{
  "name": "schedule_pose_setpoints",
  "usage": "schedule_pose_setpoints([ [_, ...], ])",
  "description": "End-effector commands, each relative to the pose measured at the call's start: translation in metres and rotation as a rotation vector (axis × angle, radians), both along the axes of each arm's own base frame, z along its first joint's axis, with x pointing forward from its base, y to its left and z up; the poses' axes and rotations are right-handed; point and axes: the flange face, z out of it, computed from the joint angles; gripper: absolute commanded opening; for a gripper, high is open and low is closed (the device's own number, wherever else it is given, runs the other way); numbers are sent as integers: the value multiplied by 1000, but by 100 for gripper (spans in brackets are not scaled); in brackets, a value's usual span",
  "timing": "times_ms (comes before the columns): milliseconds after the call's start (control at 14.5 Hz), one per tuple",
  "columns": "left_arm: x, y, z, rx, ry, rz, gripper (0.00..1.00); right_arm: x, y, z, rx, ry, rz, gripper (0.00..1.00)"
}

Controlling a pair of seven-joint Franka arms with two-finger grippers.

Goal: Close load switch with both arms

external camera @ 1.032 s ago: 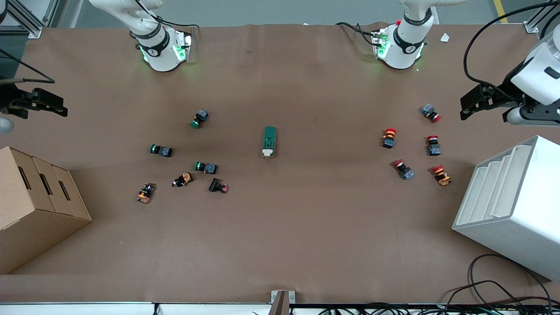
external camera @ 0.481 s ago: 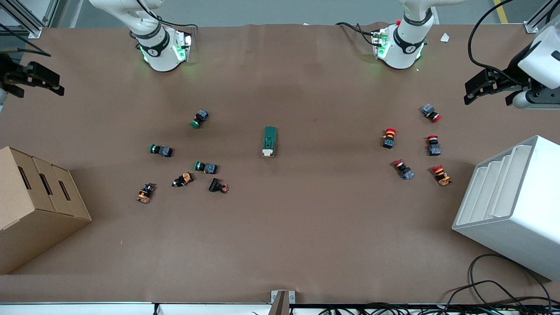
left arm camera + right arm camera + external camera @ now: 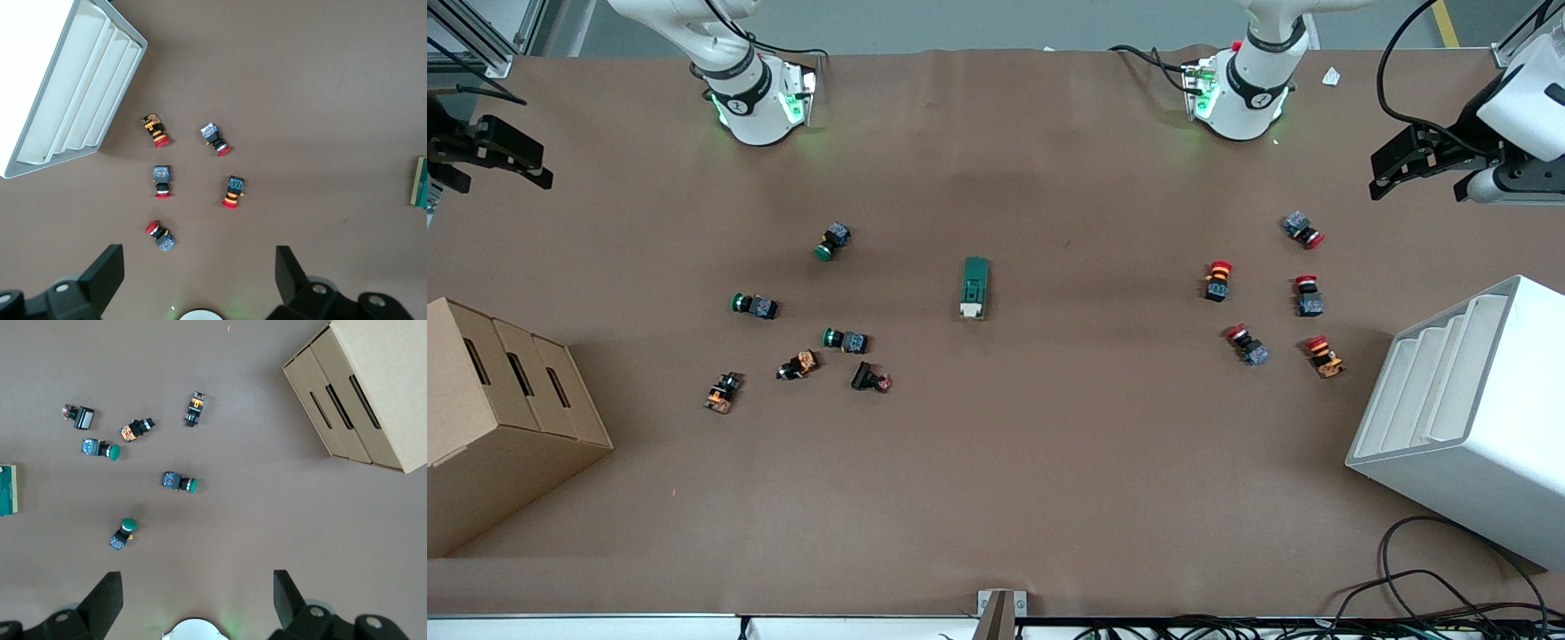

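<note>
Lying alone mid-table, the load switch (image 3: 975, 287) is flanked, well apart, by the wide-open, empty left gripper (image 3: 1389, 171) and right gripper (image 3: 523, 164).

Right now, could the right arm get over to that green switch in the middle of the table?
Probably yes: the load switch lies alone on bare table, and the right gripper, jaws open, is up at its own table end.

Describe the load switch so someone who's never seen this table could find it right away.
On the brown table, look midway between the cardboard box and the white tray rack. The load switch lies alone there: a long dark-green block with a white end, unlike the small round-capped push-buttons clustered toward either end.
</note>
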Motion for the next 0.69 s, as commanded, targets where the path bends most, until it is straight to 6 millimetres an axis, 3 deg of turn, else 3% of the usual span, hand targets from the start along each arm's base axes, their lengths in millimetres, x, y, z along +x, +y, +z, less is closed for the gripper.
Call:
schedule_pose_setpoints([
  [0,-1,3,3,-16,-10,-14,100,-5,1,1,14,-27,-1,100],
  [619,-2,5,7,-14,-12,-11,100,-8,4,0,47,-6,-72,100],
])
